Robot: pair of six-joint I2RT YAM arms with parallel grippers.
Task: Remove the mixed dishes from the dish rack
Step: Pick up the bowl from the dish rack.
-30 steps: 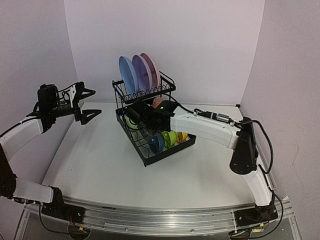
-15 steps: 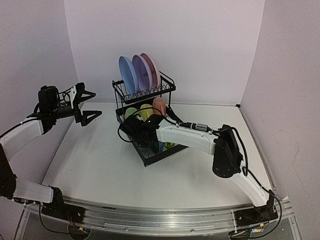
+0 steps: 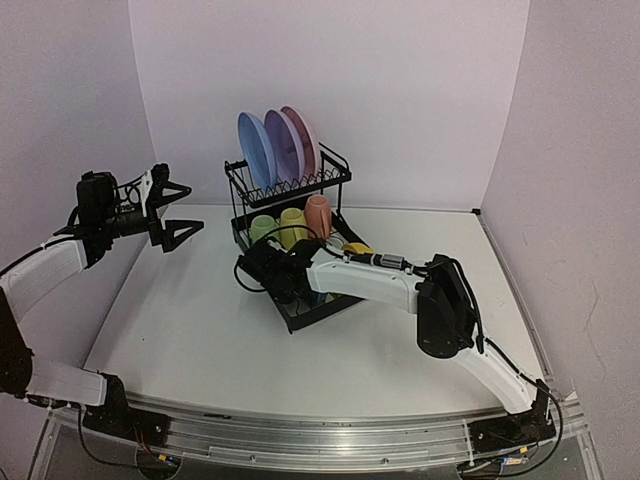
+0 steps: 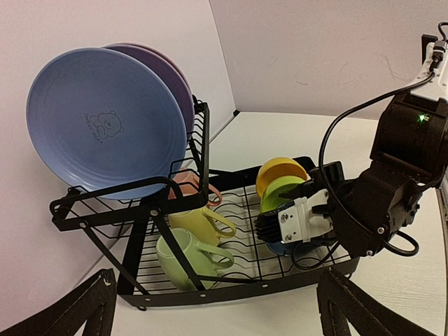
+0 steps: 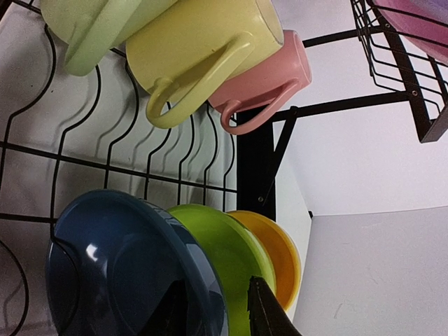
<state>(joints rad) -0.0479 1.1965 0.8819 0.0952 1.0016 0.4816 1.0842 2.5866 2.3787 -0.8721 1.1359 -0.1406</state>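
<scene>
The blue bowl [image 5: 119, 259] stands on edge in the dish rack's [image 4: 231, 290] lower tray, against the green bowl [image 5: 238, 252]. My right gripper [image 5: 218, 301] straddles its rim; I cannot tell whether it pinches. My left gripper [image 3: 195, 205] hangs spread wide, well apart.

The right fingers [image 4: 271, 225] sit in the dish rack [image 4: 133, 255] just beside the green bowl [image 4: 285, 192].
</scene>
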